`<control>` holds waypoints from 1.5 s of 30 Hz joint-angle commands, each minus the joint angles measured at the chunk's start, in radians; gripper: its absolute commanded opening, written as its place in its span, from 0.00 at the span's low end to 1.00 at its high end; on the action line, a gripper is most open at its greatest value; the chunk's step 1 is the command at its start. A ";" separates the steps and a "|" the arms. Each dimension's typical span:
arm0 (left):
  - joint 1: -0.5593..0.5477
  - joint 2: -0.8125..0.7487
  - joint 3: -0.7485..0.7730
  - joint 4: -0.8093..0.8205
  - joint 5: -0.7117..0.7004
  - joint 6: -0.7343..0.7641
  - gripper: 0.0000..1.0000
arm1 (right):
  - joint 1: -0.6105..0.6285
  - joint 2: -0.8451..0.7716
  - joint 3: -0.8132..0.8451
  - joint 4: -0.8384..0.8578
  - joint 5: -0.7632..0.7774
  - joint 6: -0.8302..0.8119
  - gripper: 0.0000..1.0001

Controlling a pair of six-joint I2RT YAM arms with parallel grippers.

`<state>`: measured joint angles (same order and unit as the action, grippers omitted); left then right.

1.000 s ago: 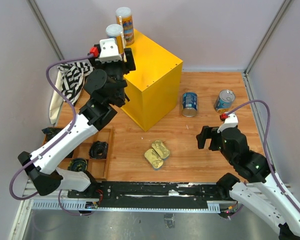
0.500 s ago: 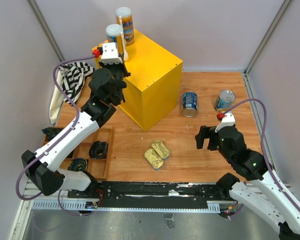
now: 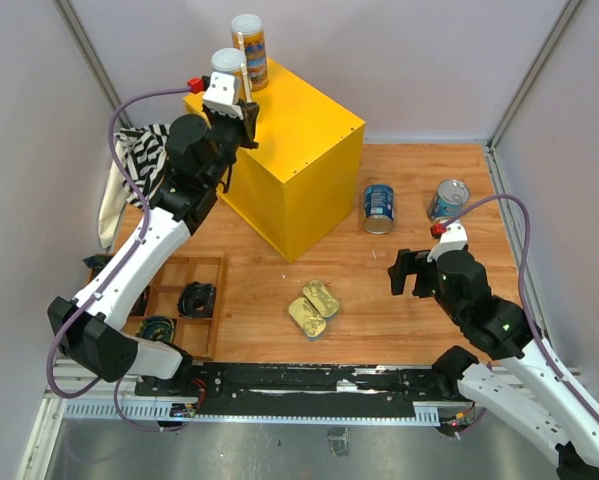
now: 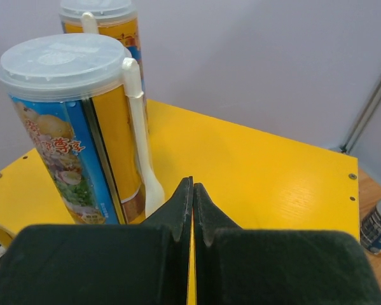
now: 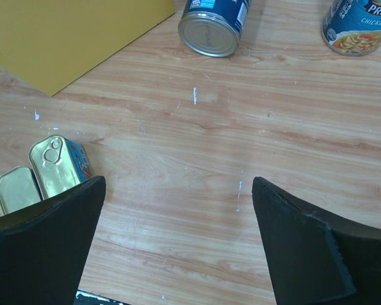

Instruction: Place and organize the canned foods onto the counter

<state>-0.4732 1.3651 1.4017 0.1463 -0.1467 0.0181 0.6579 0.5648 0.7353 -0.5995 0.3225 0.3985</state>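
**Q:** Where do we find the six cans?

**A:** We read the top view as a clock, twelve away from the arms. The tall cans (image 3: 227,72) stand upright on the counter (image 3: 304,150) at 11 o'clock, by its far-left corner. The blue cans (image 3: 379,208) are on the table (image 3: 379,310) at 2 o'clock, apart from each other, the left one on its side and the right one upright. The tins (image 3: 314,307) lie flat and touching at 6 o'clock.

**Q:** And the grippers?

**A:** The left gripper (image 4: 192,190) hangs over the counter just right of the nearer tall can, jaws pressed together on nothing. The right gripper (image 5: 179,184) is spread wide and empty above the table, with the tins at its 9 o'clock.

**Q:** How will the rest handle?

**A:** We judge the blue cans heavy, rigid and smooth, so the one on its side is likely to roll. We would take them across the label at mid-length. The tins look stiff, low and slick, so we would pinch the long edges rather than the lid. The tall cans seem light and tippy — a nudge could topple them.
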 commanded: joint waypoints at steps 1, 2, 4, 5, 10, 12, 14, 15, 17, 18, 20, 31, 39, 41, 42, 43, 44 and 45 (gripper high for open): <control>0.051 0.032 0.066 -0.056 0.223 0.016 0.00 | -0.014 -0.004 -0.010 0.027 0.013 -0.031 0.98; 0.062 0.045 0.077 -0.068 0.258 0.019 0.00 | -0.013 -0.004 -0.010 0.028 0.016 -0.033 0.98; 0.080 0.070 0.104 -0.093 0.329 0.036 0.00 | -0.014 -0.004 -0.013 0.034 0.019 -0.039 0.98; 0.086 0.083 0.114 -0.103 0.369 0.045 0.00 | -0.014 -0.003 -0.013 0.037 0.021 -0.043 0.98; 0.111 0.112 0.114 -0.086 0.425 0.060 0.00 | -0.014 0.016 -0.011 0.050 0.017 -0.053 0.98; 0.127 0.109 0.094 -0.059 0.443 0.057 0.00 | -0.014 0.023 -0.009 0.057 0.017 -0.056 0.98; 0.145 0.109 0.080 -0.041 0.466 0.051 0.00 | -0.014 0.032 -0.006 0.062 0.016 -0.061 0.98; 0.154 0.109 0.076 -0.033 0.478 0.042 0.00 | -0.014 0.037 -0.004 0.064 0.015 -0.063 0.98; 0.167 0.109 0.070 -0.029 0.489 0.039 0.00 | -0.014 0.046 -0.001 0.068 0.016 -0.066 0.98; 0.172 0.109 0.067 -0.026 0.493 0.038 0.00 | -0.014 0.050 -0.001 0.070 0.016 -0.067 0.98; 0.185 0.109 0.061 -0.018 0.510 0.035 0.00 | -0.014 0.059 0.003 0.075 0.013 -0.069 0.98; 0.213 0.136 0.058 0.027 0.511 0.013 0.00 | -0.014 0.100 0.002 0.103 0.010 -0.070 0.98; 0.216 0.157 0.047 0.068 0.456 0.005 0.00 | -0.015 0.115 0.000 0.111 0.016 -0.073 0.98; 0.217 0.167 0.053 0.072 0.454 0.005 0.00 | -0.015 0.119 0.001 0.115 0.016 -0.075 0.98; 0.218 0.172 0.056 0.073 0.452 0.005 0.00 | -0.016 0.121 0.002 0.117 0.017 -0.076 0.98; 0.220 0.176 0.060 0.074 0.451 0.004 0.00 | -0.016 0.123 0.002 0.119 0.017 -0.076 0.98; 0.222 0.180 0.064 0.075 0.453 0.003 0.00 | -0.017 0.126 0.001 0.119 0.016 -0.075 0.98; 0.224 0.186 0.069 0.075 0.452 0.003 0.00 | -0.017 0.128 0.002 0.122 0.017 -0.076 0.98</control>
<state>-0.2665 1.5276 1.4517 0.1810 0.3260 0.0246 0.6579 0.6880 0.7353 -0.5049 0.3229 0.3359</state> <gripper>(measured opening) 0.009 0.984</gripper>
